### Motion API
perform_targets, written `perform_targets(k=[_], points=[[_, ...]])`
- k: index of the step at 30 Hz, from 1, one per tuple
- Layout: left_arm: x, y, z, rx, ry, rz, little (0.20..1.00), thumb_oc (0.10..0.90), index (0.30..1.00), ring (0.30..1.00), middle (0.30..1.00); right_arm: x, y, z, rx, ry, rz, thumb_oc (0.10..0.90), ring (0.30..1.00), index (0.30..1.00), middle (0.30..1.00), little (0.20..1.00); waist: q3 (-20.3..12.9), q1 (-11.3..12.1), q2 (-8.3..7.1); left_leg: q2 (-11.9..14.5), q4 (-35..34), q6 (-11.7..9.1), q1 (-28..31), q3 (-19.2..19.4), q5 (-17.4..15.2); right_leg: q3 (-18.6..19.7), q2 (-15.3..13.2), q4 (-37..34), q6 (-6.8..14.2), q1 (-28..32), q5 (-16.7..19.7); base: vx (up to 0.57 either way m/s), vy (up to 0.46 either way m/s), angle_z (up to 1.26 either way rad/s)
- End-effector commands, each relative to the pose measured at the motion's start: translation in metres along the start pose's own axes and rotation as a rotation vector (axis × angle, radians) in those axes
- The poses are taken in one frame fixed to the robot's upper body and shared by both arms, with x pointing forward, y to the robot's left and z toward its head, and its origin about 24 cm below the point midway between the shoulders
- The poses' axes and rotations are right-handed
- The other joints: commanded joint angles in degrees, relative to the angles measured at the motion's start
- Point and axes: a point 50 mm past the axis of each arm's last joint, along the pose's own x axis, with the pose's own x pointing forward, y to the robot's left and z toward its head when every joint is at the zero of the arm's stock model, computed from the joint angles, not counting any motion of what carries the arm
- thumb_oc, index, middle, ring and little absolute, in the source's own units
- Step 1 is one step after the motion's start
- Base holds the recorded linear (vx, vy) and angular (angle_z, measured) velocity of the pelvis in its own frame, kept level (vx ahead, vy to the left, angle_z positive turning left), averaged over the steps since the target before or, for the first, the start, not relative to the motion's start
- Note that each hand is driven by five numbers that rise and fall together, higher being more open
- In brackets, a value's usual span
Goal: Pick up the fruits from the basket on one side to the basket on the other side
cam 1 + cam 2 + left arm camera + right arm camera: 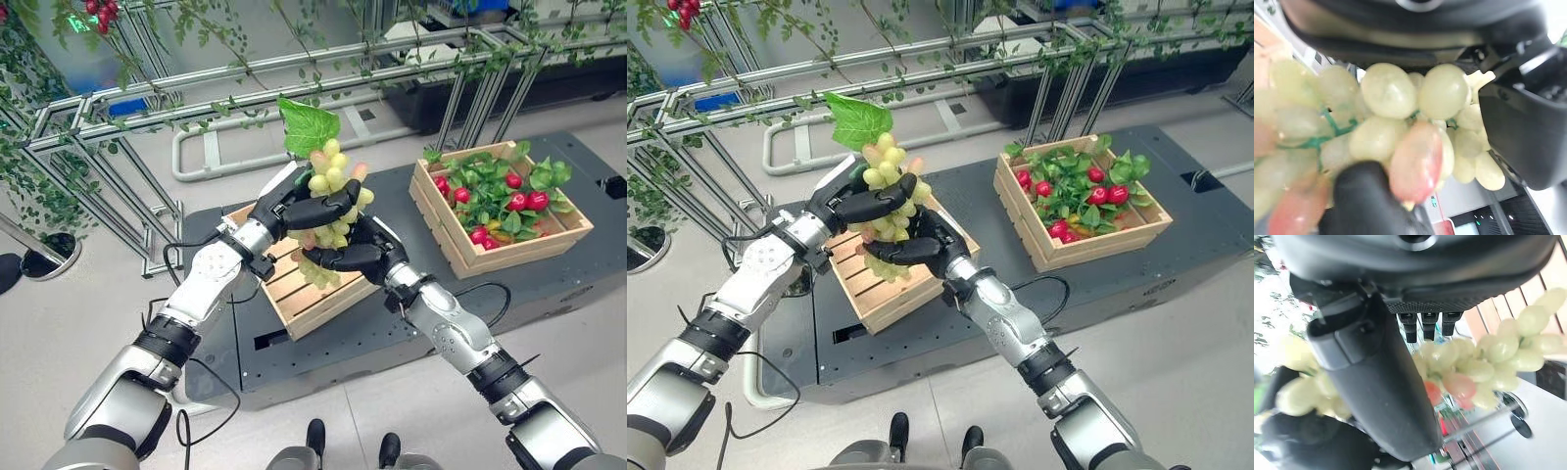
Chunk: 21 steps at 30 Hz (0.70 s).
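Observation:
A bunch of pale green grapes (331, 176) with a big green leaf (309, 124) hangs in the air above the near wooden crate (294, 294). My left hand (294, 209) is shut on the bunch's upper part, its fingers curled round the grapes (1400, 93). From below, my right hand (355, 253) is still open at the lower grapes (1474, 367). Only my left hand holds the bunch. The far crate (490, 257) on the right holds red fruits (526, 201) among green leaves.
Both crates rest on a dark grey platform (392, 323). Behind it run metal rails (196, 88) draped with leafy vines. A red berry cluster (101, 12) hangs at the top left. Pale floor (59, 323) surrounds the platform.

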Motion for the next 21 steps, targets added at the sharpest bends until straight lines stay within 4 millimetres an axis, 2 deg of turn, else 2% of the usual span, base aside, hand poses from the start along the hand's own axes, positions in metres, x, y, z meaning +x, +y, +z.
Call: perform_targets(k=[1, 10, 14, 19, 20, 21], points=[[0.04, -0.011, 0.055, -0.05, -0.273, -0.073, 0.3, 0.4, 0.3, 0.3, 0.3, 0.024, 0.027, 0.018, 0.097, -0.085, 0.126, 0.8, 0.9, 0.9, 0.9, 0.9, -10.79, 0.84, -0.97, -1.49, 0.08, -1.74, 2.43, 0.74, -7.96, 0.74, -2.43, 0.1, 0.13, 2.59, -3.92, 0.0, 0.0, 0.0], [0.046, -0.03, 0.067, -0.103, -0.331, -0.123, 0.3, 0.4, 0.3, 0.3, 0.3, 0.024, 0.03, 0.001, 0.181, -0.015, 0.157, 0.8, 0.9, 0.9, 0.9, 0.9, -11.43, 0.93, -1.37, -1.45, 0.08, -1.54, 2.64, 0.94, -8.21, 0.78, -2.54, 0.1, 0.22, 2.65, -3.92, 0.0, 0.0, 0.0], [0.048, -0.04, 0.067, -0.11, -0.318, -0.15, 0.3, 0.4, 0.3, 0.3, 0.3, 0.025, 0.035, 0.01, 0.203, -0.1, 0.157, 0.8, 0.9, 0.9, 0.9, 0.9, -11.36, 0.86, -1.28, -1.39, 0.08, -1.44, 2.79, 1.05, -8.38, 0.91, -2.55, 0.1, 0.27, 2.66, -3.88, 0.0, 0.0, 0.0], [0.046, -0.04, 0.054, -0.122, -0.256, -0.134, 0.3, 0.4, 0.3, 0.3, 0.3, 0.027, 0.039, 0.023, 0.141, -0.212, 0.118, 0.8, 0.9, 0.9, 0.9, 0.9, -11.42, 0.75, -1.16, -1.41, 0.08, -1.22, 2.96, 1.07, -8.53, 1.49, -2.53, 0.1, 0.29, 2.6, -3.83, 0.0, 0.0, 0.0], [0.044, -0.038, 0.048, -0.127, -0.234, -0.119, 0.3, 0.4, 0.3, 0.3, 0.3, 0.025, 0.037, 0.026, 0.15, -0.237, 0.103, 0.574, 0.561, 0.561, 0.561, 0.561, -11.53, 0.72, -1.12, -1.37, 0.08, -1.18, 3.01, 1.25, -8.56, 1.62, -2.57, 0.1, 0.34, 2.57, -3.81, 0.0, 0.0, 0.0], [0.044, -0.038, 0.046, -0.13, -0.23, -0.115, 0.3, 0.4, 0.3, 0.3, 0.3, 0.025, 0.037, 0.027, 0.153, -0.24, 0.099, 0.461, 0.392, 0.392, 0.392, 0.392, -11.55, 0.72, -1.11, -1.36, 0.08, -1.17, 3.02, 1.27, -8.57, 1.64, -2.58, 0.1, 0.34, 2.56, -3.81, 0.0, 0.0, 0.0]])
